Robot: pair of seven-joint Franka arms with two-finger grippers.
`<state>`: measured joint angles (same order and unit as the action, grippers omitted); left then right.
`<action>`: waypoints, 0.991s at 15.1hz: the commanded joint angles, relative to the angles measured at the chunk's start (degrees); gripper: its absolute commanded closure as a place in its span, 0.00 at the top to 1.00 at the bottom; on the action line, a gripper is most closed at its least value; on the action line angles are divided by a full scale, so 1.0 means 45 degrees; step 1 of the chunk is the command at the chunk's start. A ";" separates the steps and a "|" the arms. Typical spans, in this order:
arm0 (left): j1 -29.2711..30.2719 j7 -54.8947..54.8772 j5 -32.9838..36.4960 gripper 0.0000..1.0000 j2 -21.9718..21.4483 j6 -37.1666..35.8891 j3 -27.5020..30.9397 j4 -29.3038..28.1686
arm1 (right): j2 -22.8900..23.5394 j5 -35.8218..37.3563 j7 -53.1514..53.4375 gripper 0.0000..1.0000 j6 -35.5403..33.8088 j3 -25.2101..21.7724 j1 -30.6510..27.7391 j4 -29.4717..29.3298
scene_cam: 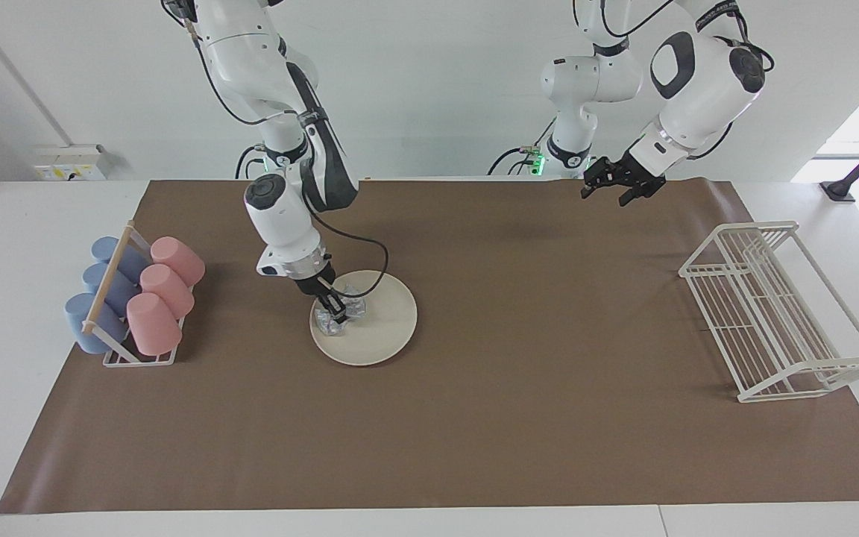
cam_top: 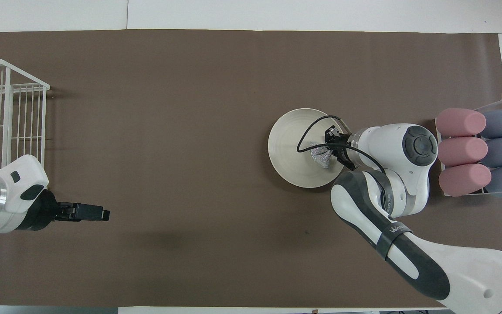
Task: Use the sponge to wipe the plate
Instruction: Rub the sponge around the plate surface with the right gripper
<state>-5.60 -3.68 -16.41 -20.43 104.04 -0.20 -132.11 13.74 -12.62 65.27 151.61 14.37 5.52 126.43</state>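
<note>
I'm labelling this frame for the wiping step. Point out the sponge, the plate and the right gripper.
sponge (scene_cam: 327, 321): facing view, its crinkled silvery edge.
plate (scene_cam: 381, 328): facing view, bare cream surface.
right gripper (scene_cam: 338, 310): facing view, between its fingertips.

One plate (scene_cam: 377, 328), one sponge (scene_cam: 336, 317), three pink cups (scene_cam: 161, 291), three blue cups (scene_cam: 98, 287), two racks (scene_cam: 780, 313).

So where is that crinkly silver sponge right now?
The shiny silvery-grey sponge lies on the round cream-white plate, at its edge toward the rack of pink and blue cups, gripped by the right gripper.
</note>
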 commanded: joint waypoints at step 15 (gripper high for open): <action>0.0093 0.0915 0.0345 1.00 0.0223 0.0201 0.0006 0.0257 | 0.0775 -0.0302 -0.1674 0.03 0.1270 0.0068 -0.0603 0.0283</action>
<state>-5.44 -0.49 -16.10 -20.28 104.53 0.10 -132.03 15.01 -12.95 60.08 157.22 14.38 3.17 126.81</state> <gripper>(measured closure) 0.000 0.899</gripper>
